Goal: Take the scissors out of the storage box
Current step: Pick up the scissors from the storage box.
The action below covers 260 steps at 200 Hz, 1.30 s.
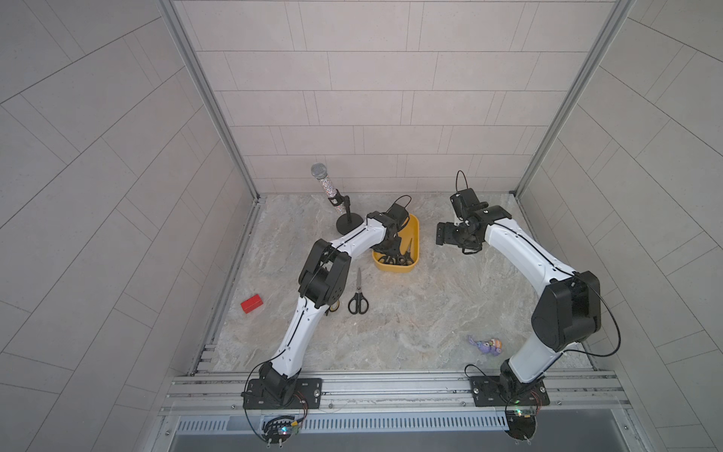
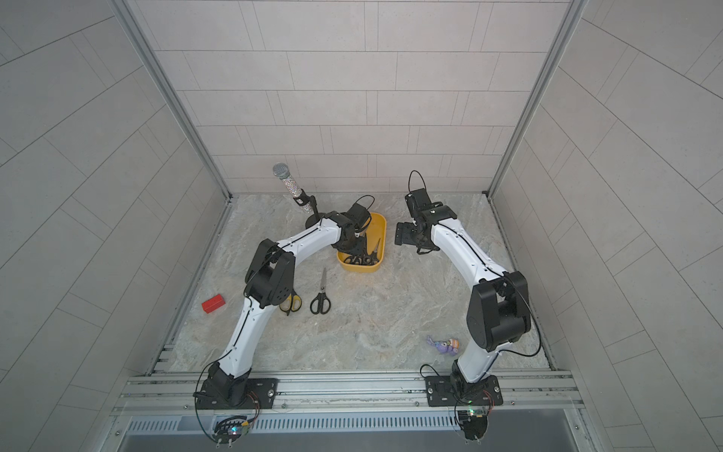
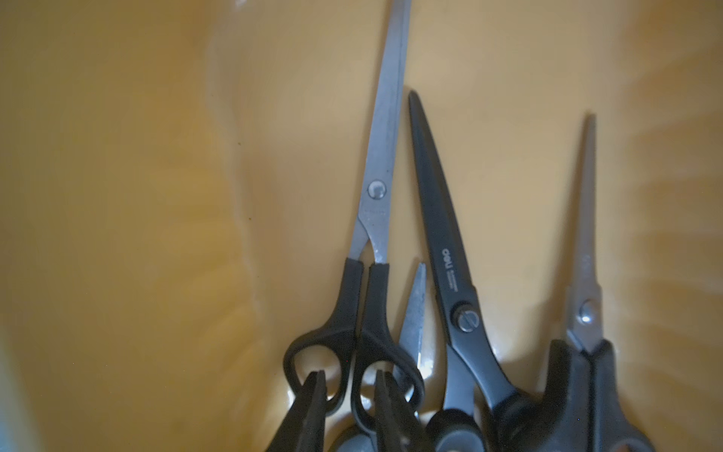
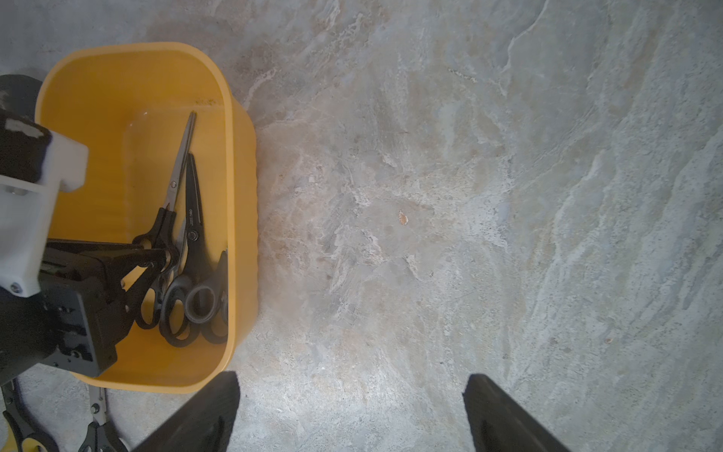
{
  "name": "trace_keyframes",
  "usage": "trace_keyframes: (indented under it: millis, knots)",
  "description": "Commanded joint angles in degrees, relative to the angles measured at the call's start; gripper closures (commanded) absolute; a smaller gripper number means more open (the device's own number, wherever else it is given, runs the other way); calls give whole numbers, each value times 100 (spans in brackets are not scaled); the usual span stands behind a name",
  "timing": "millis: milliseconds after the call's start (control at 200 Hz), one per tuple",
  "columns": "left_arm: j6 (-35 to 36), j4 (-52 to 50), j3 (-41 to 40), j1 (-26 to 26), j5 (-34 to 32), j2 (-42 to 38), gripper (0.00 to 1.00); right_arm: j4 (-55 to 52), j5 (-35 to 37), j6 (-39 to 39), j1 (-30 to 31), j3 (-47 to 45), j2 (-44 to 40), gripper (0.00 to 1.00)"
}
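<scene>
Left end effector [image 3: 350,375] slightly parted, fingertips [image 3: 313,399] inside scissors [image 3: 375,219] handle loops, in storage box [image 3: 137,195]

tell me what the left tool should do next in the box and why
Probably close the left tool on the handles of the grey-bladed scissors, then lift. Its fingertips sit apart, one inside each finger loop, with the inner loop walls between them, so a squeeze should pinch both. The pair still lies inside the storage box.

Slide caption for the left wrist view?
Left gripper, one tip in each handle loop of scissors in the storage box.
</scene>
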Motion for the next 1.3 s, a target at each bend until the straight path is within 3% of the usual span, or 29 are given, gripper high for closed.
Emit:
trace_keyframes:
  millis: [0, 125, 230, 305, 450, 885, 1296]
  knots:
    - [41, -136, -41, -6, 97, 122, 72, -43, 64, -5, -17, 141, 23, 5]
    - [5, -154, -27, 4, -26, 181, 72, -52, 53, -6, -15, 192, 53, 5]
    - [-2, -206, 25, 38, 145, 269, 71, -70, 37, -14, -15, 245, 100, 5]
    - [-111, -207, 36, 88, 420, 317, 63, -77, 25, -15, -15, 277, 124, 5]
    - [-307, -318, 154, 150, 706, 470, 63, -85, 23, -14, -11, 312, 149, 5]
    - [-329, -489, 324, 153, 681, 644, 100, -86, -3, -27, -24, 337, 208, 5]
    - [-293, -412, 450, 85, 205, -18, 100, -78, 12, -31, -28, 316, 173, 5]
